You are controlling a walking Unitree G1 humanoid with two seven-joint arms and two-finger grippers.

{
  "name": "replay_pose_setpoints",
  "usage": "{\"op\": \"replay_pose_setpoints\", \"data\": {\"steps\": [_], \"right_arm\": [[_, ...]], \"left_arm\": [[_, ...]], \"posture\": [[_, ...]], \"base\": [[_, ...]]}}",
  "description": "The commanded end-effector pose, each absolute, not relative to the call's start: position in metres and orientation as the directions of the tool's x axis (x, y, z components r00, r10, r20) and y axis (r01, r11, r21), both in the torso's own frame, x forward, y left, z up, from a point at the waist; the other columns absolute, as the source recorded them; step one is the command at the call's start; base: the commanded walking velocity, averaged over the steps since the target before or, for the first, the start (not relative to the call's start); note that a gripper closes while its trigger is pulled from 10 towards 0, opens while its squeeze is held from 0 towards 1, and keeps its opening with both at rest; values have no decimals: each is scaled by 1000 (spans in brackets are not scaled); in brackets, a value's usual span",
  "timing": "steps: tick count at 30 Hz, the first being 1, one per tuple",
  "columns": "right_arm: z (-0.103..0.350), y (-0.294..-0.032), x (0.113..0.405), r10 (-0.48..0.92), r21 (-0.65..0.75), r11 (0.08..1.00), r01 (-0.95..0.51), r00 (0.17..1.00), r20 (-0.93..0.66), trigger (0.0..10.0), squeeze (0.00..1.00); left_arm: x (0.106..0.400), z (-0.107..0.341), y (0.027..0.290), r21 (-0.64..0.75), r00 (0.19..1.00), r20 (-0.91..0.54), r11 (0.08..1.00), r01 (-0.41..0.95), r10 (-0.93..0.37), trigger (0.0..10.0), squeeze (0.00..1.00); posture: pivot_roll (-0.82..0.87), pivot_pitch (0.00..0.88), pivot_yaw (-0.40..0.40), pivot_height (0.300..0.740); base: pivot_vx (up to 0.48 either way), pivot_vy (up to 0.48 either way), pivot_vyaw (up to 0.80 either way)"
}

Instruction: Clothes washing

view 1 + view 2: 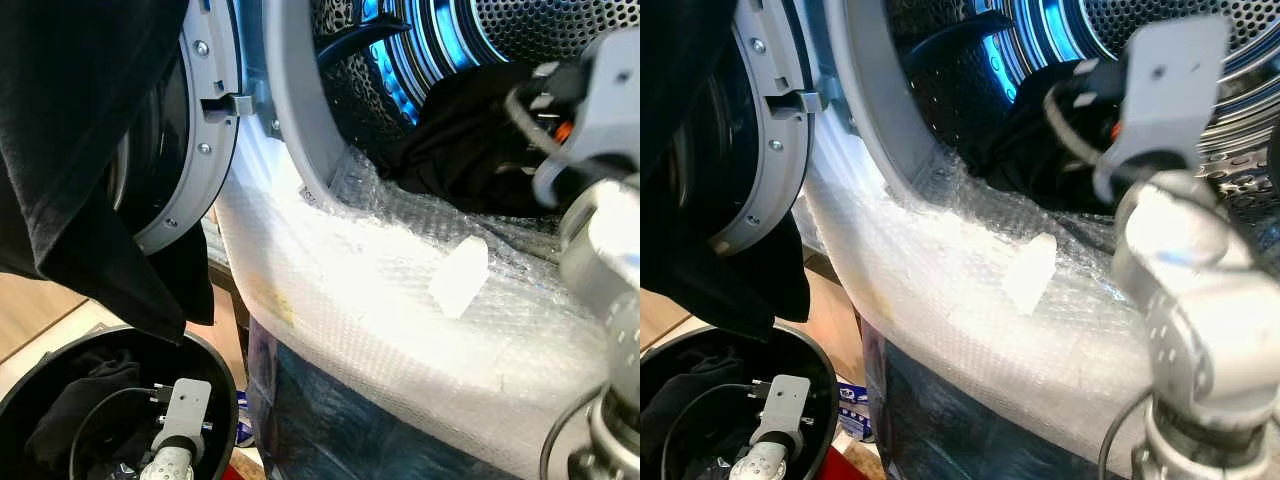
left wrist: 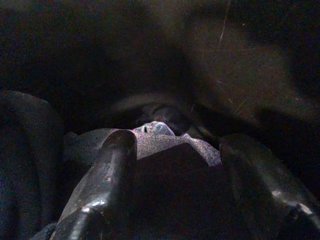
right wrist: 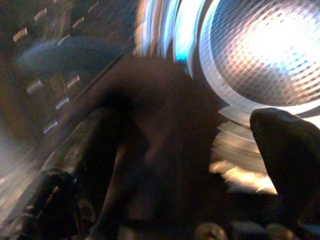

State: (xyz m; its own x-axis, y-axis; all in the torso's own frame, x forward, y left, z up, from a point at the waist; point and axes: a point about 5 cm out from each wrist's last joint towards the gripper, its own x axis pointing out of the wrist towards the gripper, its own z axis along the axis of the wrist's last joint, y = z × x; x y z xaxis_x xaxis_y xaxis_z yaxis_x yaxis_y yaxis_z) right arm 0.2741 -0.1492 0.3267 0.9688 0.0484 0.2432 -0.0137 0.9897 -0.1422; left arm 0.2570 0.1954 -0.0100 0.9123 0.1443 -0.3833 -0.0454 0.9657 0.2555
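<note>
The washing machine's drum (image 1: 560,30) stands open, lit blue inside. A black garment (image 1: 470,140) lies at its front lip. My right arm (image 1: 1180,250) reaches into the opening. In the blurred right wrist view my right gripper (image 3: 187,120) is open, its fingers (image 3: 290,145) spread wide on either side of the dark cloth (image 3: 165,150). My left arm (image 1: 180,420) is down in a round black basket (image 1: 215,360) holding dark clothes. There my left gripper (image 2: 177,145) is open, with a lump of dark fabric (image 2: 150,137) between its fingers.
Another black garment (image 1: 80,130) hangs close at the upper left, in front of the open round door (image 1: 190,150). Bubble wrap (image 1: 400,310) covers the machine's front below the opening, with a white patch (image 1: 460,277) on it. Wooden floor (image 1: 40,310) shows beside the basket.
</note>
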Motion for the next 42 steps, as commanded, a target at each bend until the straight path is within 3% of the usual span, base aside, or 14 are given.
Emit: {"op": "replay_pose_setpoints", "data": {"steps": [1, 5, 12, 18, 20, 23, 28, 31, 35, 37, 39, 42], "right_arm": [[326, -146, 261, 131, -111, 989, -103, 950, 284, 10000, 0], [315, -144, 242, 314, -84, 949, -303, 904, 289, 10000, 0], [311, -145, 230, 454, 1, 880, -475, 841, 294, 10000, 0], [310, -151, 222, 531, -21, 837, -547, 802, 275, 10000, 0], [300, -153, 212, 605, -2, 781, -625, 755, 252, 10000, 0], [282, -158, 189, 743, 103, 617, -780, 621, 248, 10000, 0], [278, -155, 183, 791, 138, 547, -826, 564, 238, 10000, 0], [272, -146, 170, 879, 159, 403, -901, 429, 209, 10000, 0], [260, -141, 154, 943, 177, 284, -942, 308, 126, 10000, 0], [263, -134, 142, 980, 191, 119, -974, 146, 134, 10000, 0], [264, -133, 139, 989, 205, 34, -978, 61, 131, 10000, 0], [258, -134, 139, 996, 222, 4, -975, 24, 87, 10000, 0]], "left_arm": [[248, -18, 194, 262, 903, -407, 965, -31, 139, 10000, 0], [243, -20, 198, 265, 900, -406, 963, -50, 158, 10000, 0], [241, -20, 205, 273, 900, -395, 959, -77, 185, 10000, 0], [243, -18, 206, 277, 902, -389, 958, -77, 185, 10000, 0], [243, -18, 205, 277, 904, -387, 958, -73, 181, 10000, 0], [245, -17, 203, 275, 908, -377, 958, -77, 182, 10000, 0], [246, -13, 205, 272, 917, -348, 957, -101, 196, 10000, 0], [246, -9, 209, 265, 926, -309, 955, -132, 214, 10000, 0], [245, -5, 212, 259, 934, -269, 952, -163, 233, 10000, 0], [247, 2, 216, 252, 939, -214, 944, -215, 271, 10000, 0], [249, 4, 217, 254, 940, -198, 941, -226, 279, 10000, 0], [250, 6, 217, 255, 941, -191, 940, -228, 280, 10000, 0]], "posture": [[-216, 78, -74, 740], [-204, 67, -80, 740], [-198, 54, -79, 740], [-203, 49, -78, 740], [-210, 50, -79, 740], [-212, 53, -81, 740], [-204, 55, -83, 740], [-193, 61, -86, 740], [-177, 60, -92, 740], [-177, 63, -88, 740], [-186, 63, -83, 740], [-179, 62, -84, 740]], "base": [[0, 0, 0], [0, 0, 0], [0, 0, 0], [0, 0, 0], [0, 0, 0], [0, 0, 0], [0, 0, 0], [0, 0, 0], [0, 0, 0], [0, 0, 0], [0, 0, 0], [0, 0, 0]]}}
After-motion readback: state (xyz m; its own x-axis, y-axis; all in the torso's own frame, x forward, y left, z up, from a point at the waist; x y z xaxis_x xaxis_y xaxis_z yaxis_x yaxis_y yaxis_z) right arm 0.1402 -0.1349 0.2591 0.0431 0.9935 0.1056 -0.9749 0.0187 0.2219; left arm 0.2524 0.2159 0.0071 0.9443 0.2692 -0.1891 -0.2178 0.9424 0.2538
